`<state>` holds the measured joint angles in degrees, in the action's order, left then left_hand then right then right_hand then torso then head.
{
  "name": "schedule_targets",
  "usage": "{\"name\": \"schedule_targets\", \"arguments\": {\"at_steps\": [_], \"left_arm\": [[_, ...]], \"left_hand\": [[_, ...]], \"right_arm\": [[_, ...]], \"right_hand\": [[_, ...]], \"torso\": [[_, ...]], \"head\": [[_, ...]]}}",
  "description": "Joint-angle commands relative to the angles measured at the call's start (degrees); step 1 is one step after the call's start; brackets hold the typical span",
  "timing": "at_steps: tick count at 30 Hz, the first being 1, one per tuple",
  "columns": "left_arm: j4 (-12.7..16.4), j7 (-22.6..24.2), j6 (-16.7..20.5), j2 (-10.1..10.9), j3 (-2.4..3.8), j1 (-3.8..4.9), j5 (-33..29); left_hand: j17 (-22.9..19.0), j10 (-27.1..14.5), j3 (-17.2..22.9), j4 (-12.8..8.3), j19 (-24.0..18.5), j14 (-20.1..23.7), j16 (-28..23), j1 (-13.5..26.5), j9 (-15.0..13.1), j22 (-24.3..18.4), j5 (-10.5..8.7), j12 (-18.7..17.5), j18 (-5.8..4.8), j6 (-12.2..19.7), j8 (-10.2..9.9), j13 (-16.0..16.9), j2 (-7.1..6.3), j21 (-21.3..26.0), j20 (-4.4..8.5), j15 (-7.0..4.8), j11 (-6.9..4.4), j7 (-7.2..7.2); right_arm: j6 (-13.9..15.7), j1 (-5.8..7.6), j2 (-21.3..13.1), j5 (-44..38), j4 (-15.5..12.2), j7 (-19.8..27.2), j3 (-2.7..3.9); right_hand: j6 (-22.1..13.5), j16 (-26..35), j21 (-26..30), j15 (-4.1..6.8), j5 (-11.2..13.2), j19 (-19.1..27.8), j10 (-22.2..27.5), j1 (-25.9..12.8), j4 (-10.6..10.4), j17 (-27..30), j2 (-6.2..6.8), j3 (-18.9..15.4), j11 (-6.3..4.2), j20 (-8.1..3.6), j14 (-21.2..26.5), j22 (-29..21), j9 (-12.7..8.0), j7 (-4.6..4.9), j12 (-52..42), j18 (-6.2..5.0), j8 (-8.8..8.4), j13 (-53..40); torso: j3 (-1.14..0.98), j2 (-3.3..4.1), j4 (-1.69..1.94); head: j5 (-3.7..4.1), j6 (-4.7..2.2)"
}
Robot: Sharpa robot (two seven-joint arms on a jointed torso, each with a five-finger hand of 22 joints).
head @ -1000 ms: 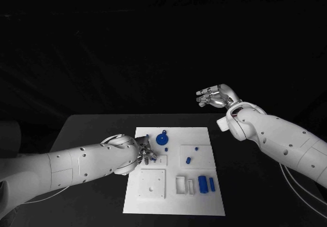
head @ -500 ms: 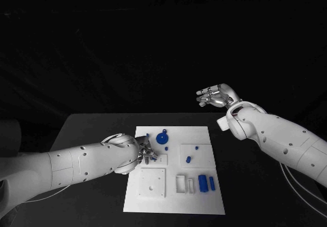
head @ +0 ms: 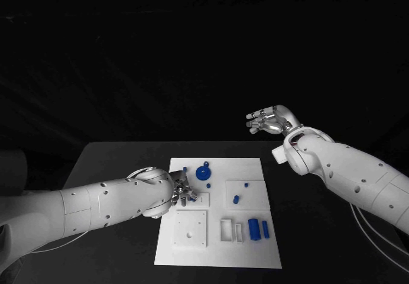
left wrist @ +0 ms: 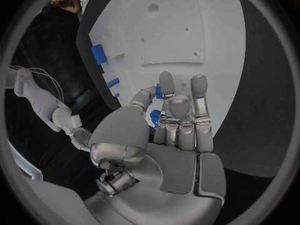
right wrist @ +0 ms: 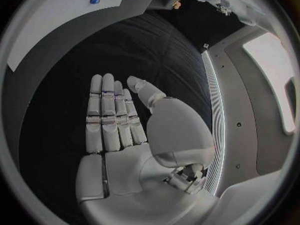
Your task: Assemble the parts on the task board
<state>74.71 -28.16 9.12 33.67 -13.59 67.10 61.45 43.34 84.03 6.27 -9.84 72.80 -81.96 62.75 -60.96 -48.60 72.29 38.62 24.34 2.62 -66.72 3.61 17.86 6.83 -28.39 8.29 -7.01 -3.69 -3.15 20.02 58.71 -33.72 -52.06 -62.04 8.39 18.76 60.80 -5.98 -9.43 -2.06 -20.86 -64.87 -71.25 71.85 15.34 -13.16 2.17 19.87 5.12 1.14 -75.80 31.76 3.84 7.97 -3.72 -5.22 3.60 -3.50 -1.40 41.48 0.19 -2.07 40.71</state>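
We are working our left hand (head: 181, 193) at a small blue part (left wrist: 155, 117) near the task board (head: 256, 251)'s left edge, fingers curled on it; whether they are gripping, we cannot tell. Our right hand (head: 271, 120) is hovering beyond the far edge, empty, fingers extended. Next we judge seating it needs careful alignment.

Black table (head: 111, 160); white task board (head: 256, 248) flat at centre, blue parts (head: 253, 229) on board.

Small part (left wrist: 155, 118) half-hidden behind left hand (left wrist: 178, 127)
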Motion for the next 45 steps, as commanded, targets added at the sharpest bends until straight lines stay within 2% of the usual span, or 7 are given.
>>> {"name": "schedule_targets", "arguments": {"at_steps": [1,9,14,26,45], "left_arm": [[0.0,-0.5,-1.3,0.1,-0.11,-0.26,-0.3],[-0.1,-0.8,-1.4,0.2,-0.11,-0.27,-0.3],[-0.1,-0.9,-1.4,0.2,-0.11,-0.27,-0.4],[-0.2,-1.1,-2.2,0.3,-0.11,-0.27,-0.6],[-1.2,-0.9,-2.8,-0.3,-0.11,-0.27,-1.6]], "left_hand": [[0.0,2.7,6.8,-6.3,0.6,-0.1,-0.1,-0.2,-0.2,0.2,0.37,0.1,-0.69,-3.8,0.2,-0.1,-0.34,0.2,-0.04,-0.22,-0.22,3.33],[0.1,2.7,6.9,-6.3,0.6,-0.1,0.0,-0.2,-0.3,0.4,0.51,0.2,-0.70,-3.8,0.2,-0.1,-0.42,0.4,-0.03,-0.23,-0.22,3.33],[0.1,2.7,6.9,-6.3,0.7,-0.1,0.0,-0.2,-0.3,0.5,0.54,0.2,-0.71,-3.8,0.2,-0.1,-0.44,0.5,-0.03,-0.23,-0.22,3.33],[0.1,2.7,7.0,-6.3,0.7,-0.1,0.0,-0.2,-0.4,0.6,0.61,0.2,-0.73,-3.8,0.2,-0.1,-0.48,0.6,-0.03,-0.22,-0.22,3.32],[0.1,2.7,7.0,-6.3,1.0,-0.1,-0.1,-0.2,0.1,1.6,-0.02,0.2,-0.87,-3.7,0.1,-0.2,-0.59,1.6,-0.02,-0.21,-0.15,3.28]], "right_arm": [[-0.4,0.04,0.1,0.1,0.1,-0.1,0.04],[-0.4,0.03,0.2,0.1,0.2,-0.1,0.04],[-0.5,0.03,0.3,0.1,0.3,-0.2,0.04],[-0.5,0.03,0.4,0.1,0.5,-0.2,0.04],[-0.8,0.03,0.6,0.2,0.5,-0.3,0.04]], "right_hand": [[-0.1,-0.1,-0.2,-0.21,-0.1,0.5,0.5,-0.4,0.2,0.1,-0.05,0.2,-0.04,-0.05,-0.1,-0.3,0.0,0.27,0.2,0.07,-0.03,0.1],[-0.2,0.0,-0.4,-0.24,-0.1,0.6,0.6,-0.4,0.2,0.2,-0.04,0.2,-0.01,-0.02,0.0,-0.8,0.0,0.28,0.2,0.06,-0.02,0.1],[-0.2,0.0,-0.4,-0.24,-0.1,0.6,0.6,-0.4,0.2,0.2,-0.04,0.2,-0.01,-0.02,0.0,-0.8,0.0,0.28,0.2,0.06,-0.02,0.1],[-0.2,0.0,-0.8,-0.32,-0.1,0.9,0.7,-0.5,0.1,0.4,-0.07,0.2,0.04,0.06,0.2,-1.7,0.0,0.32,0.2,0.10,-0.03,0.1],[-0.5,0.0,-0.9,-0.49,0.4,0.8,0.9,-0.8,-0.5,0.6,-0.12,-0.2,0.09,0.25,0.4,-4.2,0.0,0.33,0.2,0.08,-0.02,0.1]], "torso": [[-0.03,-0.04,0.02],[0.01,-0.01,-0.03],[0.02,0.00,-0.03],[0.01,-0.02,0.00],[-0.06,-0.02,-0.07]], "head": [[0.08,-0.14],[-0.03,-0.10],[-0.17,0.35],[0.00,0.23],[-0.22,0.21]]}}
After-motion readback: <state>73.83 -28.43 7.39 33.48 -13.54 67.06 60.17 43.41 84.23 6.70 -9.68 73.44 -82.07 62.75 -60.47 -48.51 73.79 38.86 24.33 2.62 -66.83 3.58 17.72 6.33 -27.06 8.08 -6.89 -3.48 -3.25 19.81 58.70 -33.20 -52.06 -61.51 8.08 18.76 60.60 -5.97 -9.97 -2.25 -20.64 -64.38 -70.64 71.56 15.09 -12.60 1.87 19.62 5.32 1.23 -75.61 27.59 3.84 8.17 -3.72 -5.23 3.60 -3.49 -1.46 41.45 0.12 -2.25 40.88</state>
